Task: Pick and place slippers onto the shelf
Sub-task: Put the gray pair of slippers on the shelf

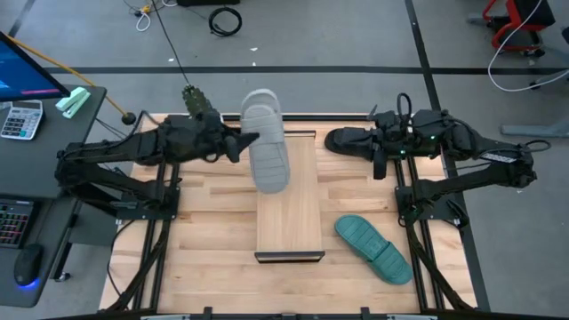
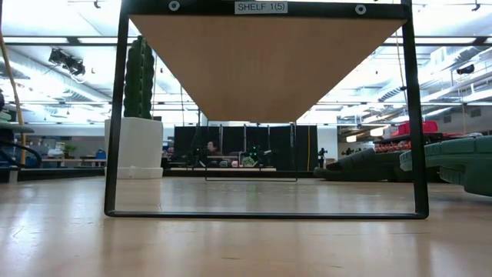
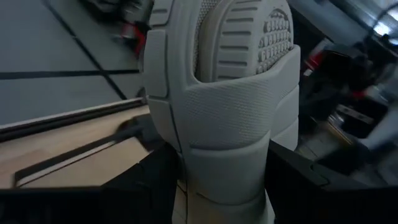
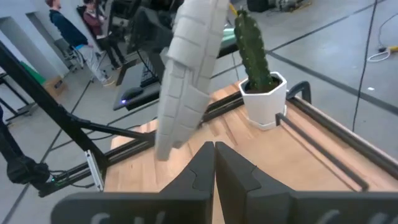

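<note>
My left gripper (image 1: 238, 142) is shut on the light grey slipper (image 1: 267, 142) and holds it in the air over the far end of the shelf (image 1: 289, 209), a light-wood board on dark end rails. The black slipper (image 1: 348, 140) lies on the table right of the shelf's far end. My right gripper (image 4: 214, 154) is shut, with nothing between its fingers, and is held high above the black slipper (image 2: 361, 165). Near the table's right side, the teal slipper (image 1: 373, 249) lies flat on its sole. In the low view it shows at the right edge (image 2: 461, 161). My left gripper pinches the grey slipper across its width, one finger (image 3: 146, 180) on each side of the strap part (image 3: 230, 124). The fingers come level from the table's left. The slipper is lifted clear and tilted, and its blocky sole (image 4: 186, 81) faces the right arm.
A cactus in a white pot (image 1: 196, 100) stands at the table's far edge, just behind my left gripper. The shelf's near end frame (image 2: 265, 214) stands on the slatted tabletop (image 1: 204, 249). A desk with a calculator and a screen (image 1: 27, 116) lies beyond the table's left side.
</note>
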Robot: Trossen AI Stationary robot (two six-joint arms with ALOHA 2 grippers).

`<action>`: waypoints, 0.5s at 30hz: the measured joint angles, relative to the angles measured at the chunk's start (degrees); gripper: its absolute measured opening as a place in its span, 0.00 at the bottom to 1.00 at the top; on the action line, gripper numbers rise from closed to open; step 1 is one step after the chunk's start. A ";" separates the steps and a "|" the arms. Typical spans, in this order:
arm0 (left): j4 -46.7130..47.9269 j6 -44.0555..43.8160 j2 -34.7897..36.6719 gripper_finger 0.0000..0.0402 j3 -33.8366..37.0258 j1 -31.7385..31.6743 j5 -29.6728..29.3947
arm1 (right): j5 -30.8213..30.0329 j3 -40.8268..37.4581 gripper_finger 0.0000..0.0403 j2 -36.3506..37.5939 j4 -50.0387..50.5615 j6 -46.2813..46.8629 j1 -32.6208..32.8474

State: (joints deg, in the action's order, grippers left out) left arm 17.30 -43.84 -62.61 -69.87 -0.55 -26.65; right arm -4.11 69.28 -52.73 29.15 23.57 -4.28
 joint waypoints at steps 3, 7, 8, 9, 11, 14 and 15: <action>0.71 -4.20 -0.18 0.50 0.03 4.83 -9.87 | -0.32 0.00 0.05 0.91 -0.04 -0.68 -0.93; -0.60 -10.65 -1.08 0.50 0.85 11.81 -24.05 | -1.61 0.00 0.05 1.30 -0.01 -1.09 -2.30; -0.28 -13.23 -1.23 0.50 1.48 13.64 -26.95 | -1.82 0.00 0.05 1.31 0.00 -1.27 -2.47; 0.14 -15.86 -1.55 0.49 2.22 15.60 -30.02 | -1.87 0.00 0.05 1.30 0.01 -1.67 -2.61; -1.16 -21.73 -2.72 0.49 3.65 18.89 -36.32 | -1.91 0.00 0.05 1.27 0.01 -3.28 -2.78; -3.07 -30.10 -4.47 0.49 6.26 23.62 -46.18 | -1.71 0.00 0.05 1.31 0.15 -6.14 -2.72; -3.99 -33.25 -5.26 0.49 6.88 24.97 -49.20 | -1.65 0.00 0.05 1.44 0.38 -7.04 -2.72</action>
State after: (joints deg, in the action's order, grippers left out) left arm 13.31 -77.09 -67.87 -62.98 24.41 -75.85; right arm -5.76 69.28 -51.29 29.54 16.53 -7.01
